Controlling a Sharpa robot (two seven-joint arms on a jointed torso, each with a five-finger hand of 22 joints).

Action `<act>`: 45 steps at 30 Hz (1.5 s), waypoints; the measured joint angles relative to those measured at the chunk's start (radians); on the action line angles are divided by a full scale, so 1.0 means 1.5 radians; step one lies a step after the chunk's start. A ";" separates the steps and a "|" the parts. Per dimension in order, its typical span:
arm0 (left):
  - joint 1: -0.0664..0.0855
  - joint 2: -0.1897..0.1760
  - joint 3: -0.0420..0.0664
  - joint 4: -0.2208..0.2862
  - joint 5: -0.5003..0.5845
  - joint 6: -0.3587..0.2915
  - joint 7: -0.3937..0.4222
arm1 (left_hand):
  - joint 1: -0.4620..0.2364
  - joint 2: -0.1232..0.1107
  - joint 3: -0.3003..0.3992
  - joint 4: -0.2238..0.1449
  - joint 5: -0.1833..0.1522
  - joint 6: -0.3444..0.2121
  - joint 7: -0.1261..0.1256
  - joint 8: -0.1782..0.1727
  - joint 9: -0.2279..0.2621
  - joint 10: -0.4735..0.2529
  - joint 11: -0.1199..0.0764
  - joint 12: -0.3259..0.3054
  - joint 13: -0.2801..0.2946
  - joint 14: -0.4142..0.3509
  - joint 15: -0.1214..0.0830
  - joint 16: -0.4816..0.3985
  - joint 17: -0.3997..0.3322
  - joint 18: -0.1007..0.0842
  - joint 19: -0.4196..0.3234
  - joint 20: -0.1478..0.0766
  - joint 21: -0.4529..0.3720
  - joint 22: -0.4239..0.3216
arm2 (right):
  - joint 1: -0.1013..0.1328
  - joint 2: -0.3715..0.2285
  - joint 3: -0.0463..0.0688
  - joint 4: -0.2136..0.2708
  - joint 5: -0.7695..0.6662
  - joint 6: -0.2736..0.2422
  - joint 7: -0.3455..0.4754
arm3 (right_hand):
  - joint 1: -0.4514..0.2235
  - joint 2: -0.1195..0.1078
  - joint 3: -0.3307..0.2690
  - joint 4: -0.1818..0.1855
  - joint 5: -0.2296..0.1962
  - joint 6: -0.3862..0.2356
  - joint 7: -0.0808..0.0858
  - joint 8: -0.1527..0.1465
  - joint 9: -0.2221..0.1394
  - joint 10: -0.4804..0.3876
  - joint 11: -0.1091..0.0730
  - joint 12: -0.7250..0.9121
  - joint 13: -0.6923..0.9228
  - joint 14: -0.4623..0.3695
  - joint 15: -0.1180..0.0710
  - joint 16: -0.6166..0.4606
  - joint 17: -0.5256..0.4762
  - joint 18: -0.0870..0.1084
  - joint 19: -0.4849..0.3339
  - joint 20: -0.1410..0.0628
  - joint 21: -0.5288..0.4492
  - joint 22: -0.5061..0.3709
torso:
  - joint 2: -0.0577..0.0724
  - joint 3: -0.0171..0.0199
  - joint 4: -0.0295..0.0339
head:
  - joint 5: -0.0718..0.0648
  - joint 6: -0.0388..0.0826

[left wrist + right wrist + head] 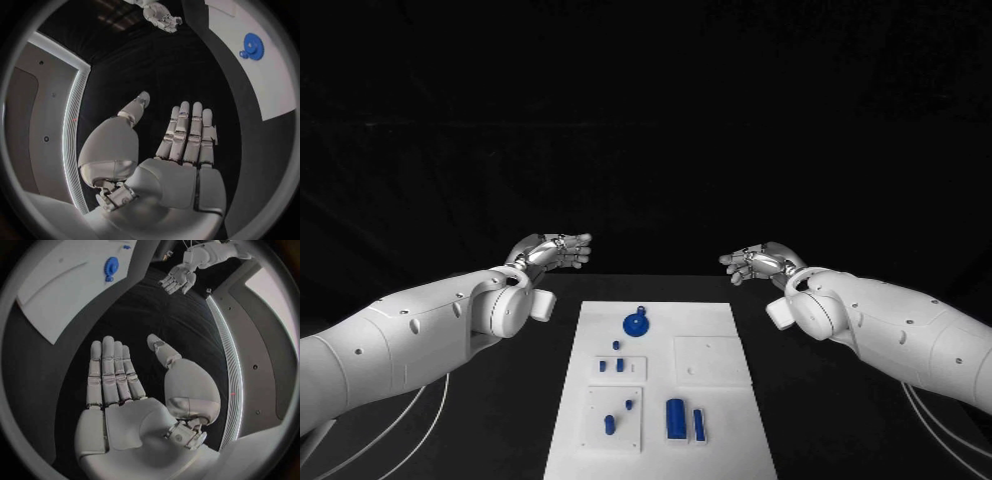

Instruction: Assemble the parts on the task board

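White task board (711, 335) mid-tabletop (531, 400), blue parts on it: round knobbed piece (635, 323) at 12 o'clock, cylinder (675, 417) at 6, left robot hand (554, 251) at 10, right robot hand (757, 263) at 2, both empty, fingers straight, off the board.

task board (661, 400) near end chopped by the frame bottom, tiny blue parts (620, 365) too small to identify

A plain white rectangular task board (718, 330) lies on the black table (819, 420). On the board sit small solid blue parts: a round disc (635, 323), short pegs (619, 365), a taller cylinder (675, 418).
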 measured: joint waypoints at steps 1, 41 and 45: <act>0.000 0.003 0.000 -0.004 0.004 -0.002 0.001 | 0.000 -0.004 0.003 0.004 0.000 -0.008 -0.003 -0.004 -0.001 -0.017 -0.002 0.000 0.000 -0.011 0.000 -0.007 -0.002 -0.008 -0.008 0.001 -0.007 -0.001 | -0.002 0.004 0.003 -0.004 0.010 0.001 0.007 | 0.004 0.004 -0.002 -0.002 0.000 -0.005 -0.003 0.000 -0.003 0.006 0.006 -0.033 -0.047 -0.012 0.011 -0.033 -0.022 -0.005 -0.018 0.009 -0.024 -0.015 | -0.001 0.0007 0.0000 | 0.001 0.001; -0.177 -0.095 0.076 0.365 0.040 -0.322 0.113 | -0.616 0.106 -0.307 0.125 -0.038 -0.519 -0.101 -0.194 -0.288 -0.691 -0.087 -0.040 -0.043 -0.514 -0.101 -0.226 -0.272 -0.008 -0.309 -0.036 -0.396 -0.790 | -0.125 -0.133 0.016 0.452 0.243 -0.335 0.186 | -0.570 0.065 -0.358 0.192 -0.129 -0.571 -0.116 -0.126 -0.397 -0.599 -0.087 -0.213 -0.493 -0.581 -0.067 -0.382 -0.439 -0.113 -0.458 -0.077 -0.364 -0.699 | -0.075 0.0055 -0.0190 | -0.002 -0.052; -0.177 -0.095 0.076 0.366 0.041 -0.334 0.120 | -0.616 0.106 -0.307 0.125 -0.038 -0.519 -0.101 -0.194 -0.288 -0.691 -0.087 -0.040 -0.043 -0.514 -0.101 -0.226 -0.272 -0.008 -0.309 -0.036 -0.396 -0.790 | -0.126 -0.134 0.016 0.457 0.258 -0.357 0.198 | -0.570 0.065 -0.358 0.192 -0.129 -0.571 -0.116 -0.126 -0.397 -0.599 -0.087 -0.213 -0.493 -0.581 -0.067 -0.382 -0.439 -0.113 -0.458 -0.077 -0.364 -0.699 | -0.075 0.0055 -0.0191 | -0.002 -0.052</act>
